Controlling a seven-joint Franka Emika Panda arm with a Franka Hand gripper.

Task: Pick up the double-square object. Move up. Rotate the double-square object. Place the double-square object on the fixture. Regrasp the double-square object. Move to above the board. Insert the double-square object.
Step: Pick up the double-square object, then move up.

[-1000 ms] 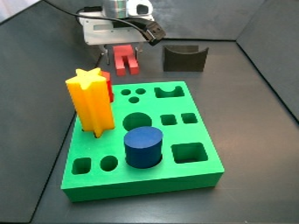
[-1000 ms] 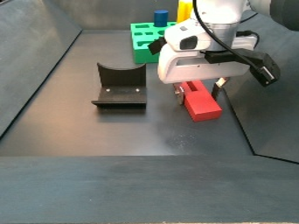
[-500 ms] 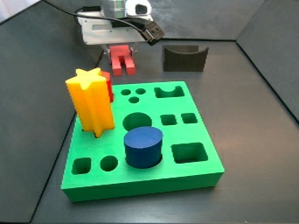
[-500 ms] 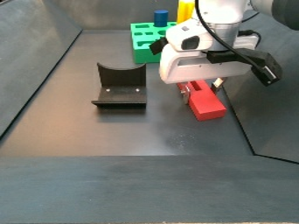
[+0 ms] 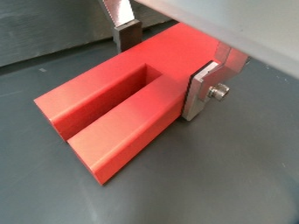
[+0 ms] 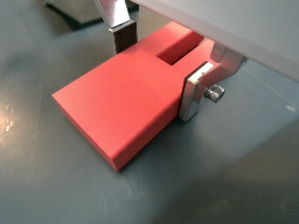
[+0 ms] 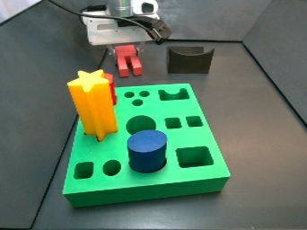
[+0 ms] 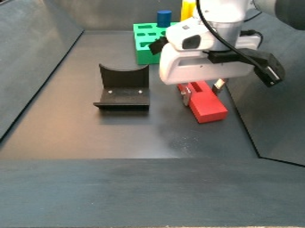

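The double-square object (image 7: 128, 61) is a salmon-red flat block lying flat on the dark floor beyond the green board (image 7: 144, 184). Its slot shows in a wrist view (image 5: 128, 96), and its solid end shows in the other views (image 6: 122, 109) (image 8: 210, 105). My gripper (image 5: 162, 77) (image 6: 159, 79) is lowered over it with a finger on each long side. One silver finger (image 5: 201, 92) lies against the block's side. The other finger (image 5: 125, 31) presses against the opposite edge. In both side views the gripper (image 7: 126, 48) (image 8: 202, 85) sits right above the block.
The fixture (image 7: 188, 59) (image 8: 121, 87) stands on the floor beside the block. In the board stand a yellow star prism (image 7: 92, 106), a darker red peg (image 7: 109, 90) behind it, and a blue cylinder (image 7: 147, 150). Dark walls enclose the floor.
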